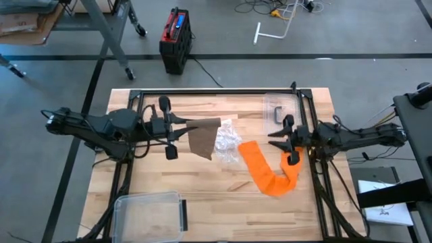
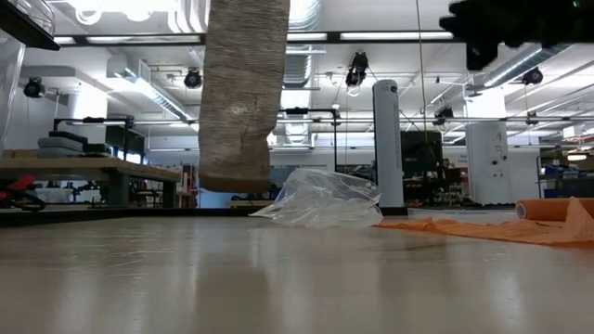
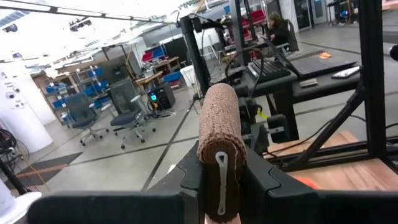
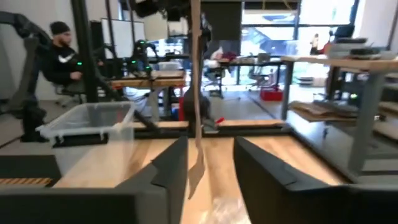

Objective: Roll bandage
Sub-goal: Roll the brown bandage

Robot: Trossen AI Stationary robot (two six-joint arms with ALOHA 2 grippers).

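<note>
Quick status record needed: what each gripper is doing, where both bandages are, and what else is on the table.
left gripper: shut on the brown bandage, holding its rolled end up off the table
brown bandage: loose tail hangs down, its end just above the table
right gripper: fingers apart, holding nothing, next to the orange bandage
orange bandage: mostly unrolled on the table, one end still in a roll
plastic wrapper: crumpled, between the two bandages
clear bin and lid: bin at the near left, lid at the far right
</note>
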